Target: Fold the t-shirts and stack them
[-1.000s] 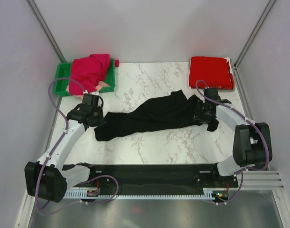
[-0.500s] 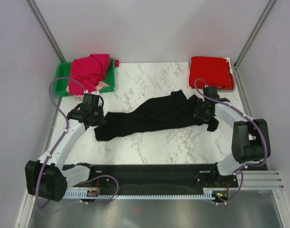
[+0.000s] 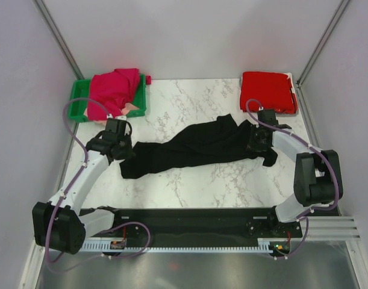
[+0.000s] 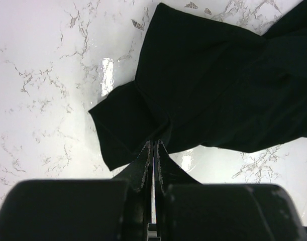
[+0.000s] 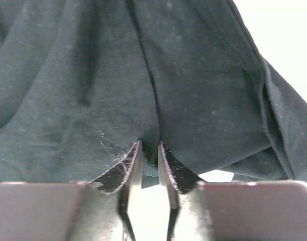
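A large black t-shirt point(image 3: 196, 147) lies stretched in a loose band across the middle of the marble table. My left gripper point(image 3: 124, 152) is shut above its left end; in the left wrist view point(image 4: 154, 143) the jaws are empty above the black cloth point(image 4: 218, 85). My right gripper point(image 3: 256, 144) is shut on its right end; in the right wrist view point(image 5: 149, 145) a bunch of cloth point(image 5: 118, 80) sits between the jaws. A folded red t-shirt point(image 3: 267, 91) lies at the back right. A magenta t-shirt point(image 3: 114, 89) lies heaped over a peach one point(image 3: 131, 108) at the back left.
A green plastic bin point(image 3: 80, 103) at the back left corner holds the magenta and peach shirts. Metal frame posts and pale walls close in the table on three sides. The arms' bases stand on the black rail point(image 3: 190, 220) at the near edge.
The right gripper and arm have shifted very slightly toward the back left. The left arm and the shirt's shape look unchanged.
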You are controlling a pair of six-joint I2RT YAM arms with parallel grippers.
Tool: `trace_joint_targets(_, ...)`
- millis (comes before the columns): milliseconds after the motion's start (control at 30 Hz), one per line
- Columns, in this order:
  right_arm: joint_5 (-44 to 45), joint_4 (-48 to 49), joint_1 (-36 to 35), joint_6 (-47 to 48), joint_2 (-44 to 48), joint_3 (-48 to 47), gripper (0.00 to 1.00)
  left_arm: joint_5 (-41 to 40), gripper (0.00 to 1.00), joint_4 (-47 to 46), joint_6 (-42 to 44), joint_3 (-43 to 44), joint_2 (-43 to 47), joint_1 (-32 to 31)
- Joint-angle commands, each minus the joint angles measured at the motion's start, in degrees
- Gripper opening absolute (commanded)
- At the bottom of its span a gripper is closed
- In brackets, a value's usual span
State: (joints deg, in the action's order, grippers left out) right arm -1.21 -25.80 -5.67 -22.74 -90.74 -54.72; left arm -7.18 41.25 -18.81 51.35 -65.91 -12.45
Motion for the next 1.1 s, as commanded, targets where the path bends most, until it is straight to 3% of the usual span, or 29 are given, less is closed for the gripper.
trace_joint_targets(0, -2.3, 2.42, 0.05, 0.15, 0.65, 0.4, 0.23, 0.15, 0.02, -2.41, 2.37, 0.06, 0.08, 0.23)
trace_joint_targets(100, -2.83, 2.42, 0.05, 0.07, 1.0, 0.66, 0.1, 0.06, 0.02, -2.41, 2.37, 0.06, 0.08, 0.23)
trace_joint_targets(133, -3.09, 2.42, 0.05, 0.07, 1.0, 0.75, 0.01, -0.03, 0.02, -2.32, 2.37, 0.15, 0.08, 0.23)
trace_joint_targets(367, -6.96, -0.81, 0.13, -2.65, 8.45, -1.08, 0.0, -0.2, 0.02, -0.92, 2.2, 4.62, 0.16, 0.23)
trace_joint_targets(500, -6.53, -8.55, 0.22, -3.98, 15.84, -14.57, 0.0, 1.9, 0.02, 4.52, 1.23, 15.59, 4.02, 0.23)
trace_joint_targets(633, -3.8, -19.16, 0.49, -4.24, 20.95, -30.68, 0.0, 2.52, 0.02, 11.19, 1.67, 34.62, 4.74, 0.23)
trace_joint_targets(833, 2.43, -26.04, 0.57, -5.29, 29.73, -49.94, 0.0, 8.57, 0.02, 17.19, 3.07, 58.55, 5.35, 0.23)
trace_joint_targets(1067, 10.68, -26.76, 0.57, -4.33, 39.05, -64.08, 0.0, 18.42, 0.02, 12.73, 2.28, 64.48, 12.19, -1.0)
